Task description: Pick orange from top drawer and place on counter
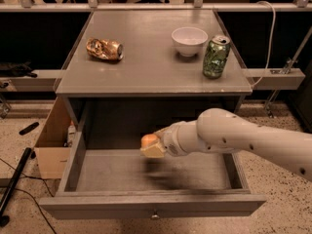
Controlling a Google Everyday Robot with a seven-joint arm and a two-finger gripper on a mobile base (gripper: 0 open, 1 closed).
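Over top drawer [97, 204], orange [148, 140] within gripper [152, 149]

- Counter [146, 67]: crushed can [104, 48] at far left; bowl [189, 40] right of centre; upright can [215, 56] just right of the bowl and nearer, apart from it.
- Top drawer [151, 206]: below the counter, pulled out toward the near side.
- My gripper [152, 150]: over the drawer's middle, above its floor; my arm comes in from the right.
- Orange [148, 140]: clamped between my fingers at the gripper's left end.
- Open box [51, 145]: on the ground, left of the drawer.
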